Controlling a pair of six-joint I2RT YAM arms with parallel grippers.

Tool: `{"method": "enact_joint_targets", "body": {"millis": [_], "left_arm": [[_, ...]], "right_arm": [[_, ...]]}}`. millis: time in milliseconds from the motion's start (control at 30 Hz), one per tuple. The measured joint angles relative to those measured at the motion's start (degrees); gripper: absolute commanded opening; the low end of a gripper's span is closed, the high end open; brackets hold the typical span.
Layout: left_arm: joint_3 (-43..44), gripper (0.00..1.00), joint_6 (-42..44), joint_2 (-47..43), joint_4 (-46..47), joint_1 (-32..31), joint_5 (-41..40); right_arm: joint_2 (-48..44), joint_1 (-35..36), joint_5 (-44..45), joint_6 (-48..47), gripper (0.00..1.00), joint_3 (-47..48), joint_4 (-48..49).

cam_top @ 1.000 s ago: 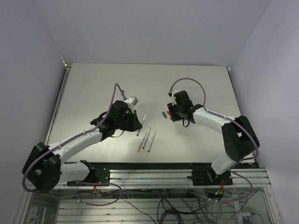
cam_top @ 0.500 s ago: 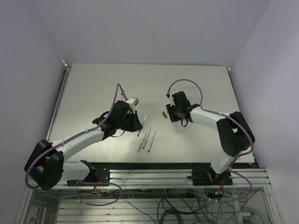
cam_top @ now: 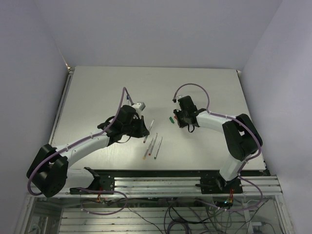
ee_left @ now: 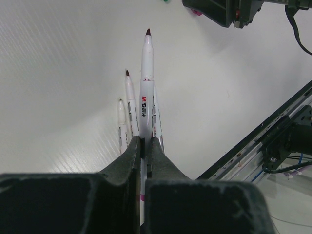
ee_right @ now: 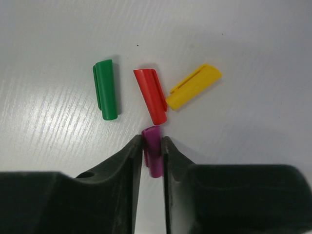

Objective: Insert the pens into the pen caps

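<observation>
Left pinching a pen, right closed on the purple cap.
My left gripper is clamped on one pen above three loose pens lying mid-table. Further right, my right gripper presses both sides of the purple cap, whose end touches the red cap. The red one lies between the green cap and the yellow cap.

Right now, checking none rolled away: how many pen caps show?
4: green cap, red cap, yellow cap on the table; purple cap between the right tool's fingers. Others may be hidden.
</observation>
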Motion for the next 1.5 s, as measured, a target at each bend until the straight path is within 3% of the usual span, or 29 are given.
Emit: {"method": "enact_joint_targets", "body": {"millis": [200, 633, 967, 1233, 1500], "left_arm": [[0.0, 0.07, 0.0, 0.0, 0.0, 0.0, 0.0], [0.0, 0.07, 0.2, -1.0, -0.2, 0.0, 0.0], [-0.6, 0.07, 0.1, -6.6, 1.2, 0.0, 0.0], [-4.8, 0.07, -2.2, -10.9, 11.5, -1.3, 1.3], [-6.2, 0.07, -4.6, -10.9, 25.0, -8.7, 1.5]], "right_arm": [[-0.1, 0.0, 0.1, 2.0, 0.0, 0.0, 0.2], [-1.6, 0.5, -4.9, 7.5, 0.0, -0.1, -2.3], [-20.0, 4.1, -7.4, 12.2, 0.0, 1.1, -4.6], [-35.2, 8.4, -4.9, 18.8, 0.0, -4.6, 6.9], [-42.4, 16.4, 2.7, 20.8, 0.0, -14.4, 25.7]]}}
